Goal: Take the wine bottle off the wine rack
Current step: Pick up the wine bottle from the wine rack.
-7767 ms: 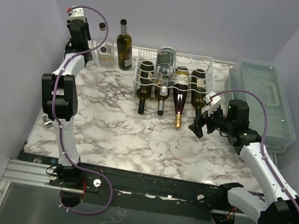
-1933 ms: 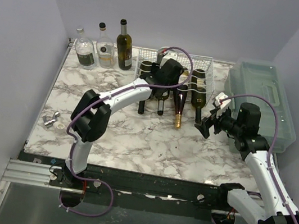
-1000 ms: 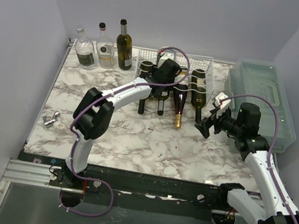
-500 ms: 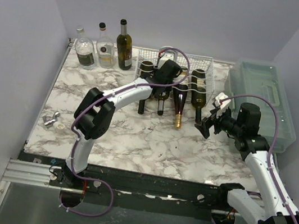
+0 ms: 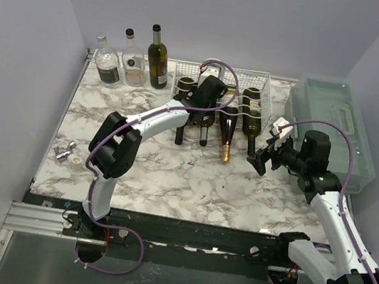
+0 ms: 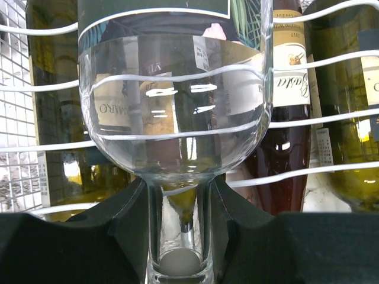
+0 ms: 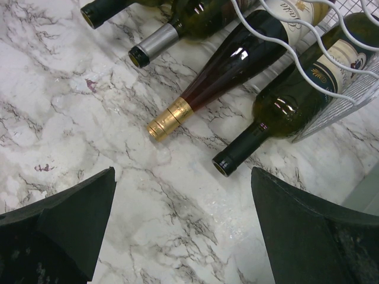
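Left gripper (image 6: 177, 236) has reached the rack (image 5: 257, 79) and clamped the clear bottle's (image 6: 174, 112) neck; right gripper (image 7: 183, 228) gapes empty. Slick glass could slip, or catch on the rack.

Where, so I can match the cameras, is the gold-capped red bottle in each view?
Top external: red bottle near centre, third from left in the rack's lower row, neck toward the arms.
Left wrist: red bottle right of centre, just right of the clear bottle.
Right wrist: red bottle upper middle, lying diagonally, neck pointing lower left.
Shared landmark: the white wire rack.
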Motion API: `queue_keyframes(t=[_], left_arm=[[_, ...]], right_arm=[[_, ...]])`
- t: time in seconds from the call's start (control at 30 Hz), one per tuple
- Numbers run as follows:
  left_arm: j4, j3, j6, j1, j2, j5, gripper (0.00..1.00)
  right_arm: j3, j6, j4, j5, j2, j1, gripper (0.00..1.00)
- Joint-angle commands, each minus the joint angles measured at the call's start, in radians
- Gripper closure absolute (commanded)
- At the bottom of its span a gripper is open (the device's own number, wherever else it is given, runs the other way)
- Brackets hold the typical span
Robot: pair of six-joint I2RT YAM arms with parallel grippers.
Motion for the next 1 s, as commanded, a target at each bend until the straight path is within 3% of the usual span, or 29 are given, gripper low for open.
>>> queue_keyframes(t=[0.0, 0.97], left_arm=[[0.106, -0.02, 0.091, 0.004, -0.103, 0.0, 1.0], [0.22, -0.114, 0.174, 0.004, -0.255, 0.056, 1.0]], right_arm=[[-0.005, -0.012, -0.015, -0.007, -0.014, -0.005, 0.0], [-0.006, -0.014, -0.015, -0.004, -0.013, -0.005, 0.01]])
